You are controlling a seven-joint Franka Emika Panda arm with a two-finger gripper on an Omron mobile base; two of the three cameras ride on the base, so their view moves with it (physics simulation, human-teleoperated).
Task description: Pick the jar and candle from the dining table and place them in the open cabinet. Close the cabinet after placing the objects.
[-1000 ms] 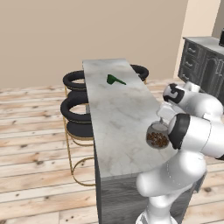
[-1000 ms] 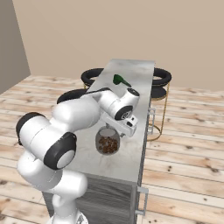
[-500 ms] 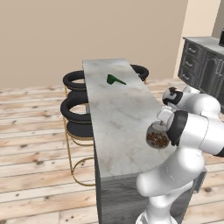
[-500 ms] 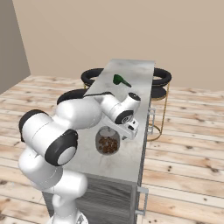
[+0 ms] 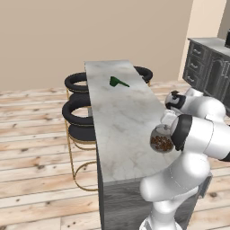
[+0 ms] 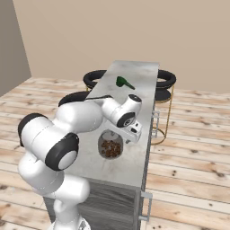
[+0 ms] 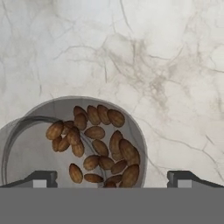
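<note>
We see the round-bellied clear glass jar of brown nuts (image 7: 85, 140) standing near the marble dining table's (image 5: 121, 112) near edge. The two-finger gripper (image 7: 111, 179) hovers directly above it, fingers spread apart and straddling it. The white arm hides the jar's right side in the left base view.

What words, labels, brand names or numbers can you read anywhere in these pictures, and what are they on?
None. There is no readable text in any view.
The jar has no label; its glass shows just the brown nuts inside.
The dining table has only marble veining on its top.
The green object on the table is plain.
The hand carries no markings.
</note>
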